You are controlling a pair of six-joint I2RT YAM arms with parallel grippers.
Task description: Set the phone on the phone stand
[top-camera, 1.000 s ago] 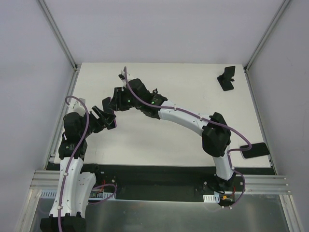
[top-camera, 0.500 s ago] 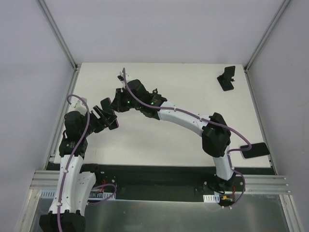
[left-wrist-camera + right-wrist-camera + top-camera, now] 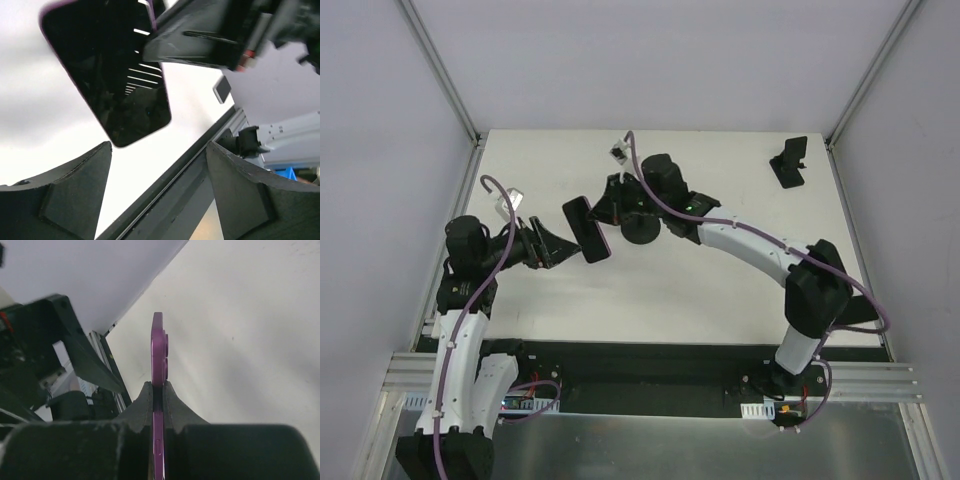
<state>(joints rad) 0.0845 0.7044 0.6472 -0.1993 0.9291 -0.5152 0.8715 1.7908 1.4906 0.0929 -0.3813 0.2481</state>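
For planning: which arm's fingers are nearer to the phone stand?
Right. The right fingers, holding the phone, are far left of the phone stand; the left fingers are further left.

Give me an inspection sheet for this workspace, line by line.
Surface: white table, matte.
Job's things: phone gripped by one long edge, not on the stand; phone stand at the far right corner, bearing nothing.
Clutter: dark flat item at the right edge, mostly hidden by the right arm; cannot tell what it is.
End effectors: right end effector shut on the phone; left end effector open, facing the phone, not touching it.
Cables: purple cables loop loosely along both arms.
Surroundings: pale walls, metal frame posts.
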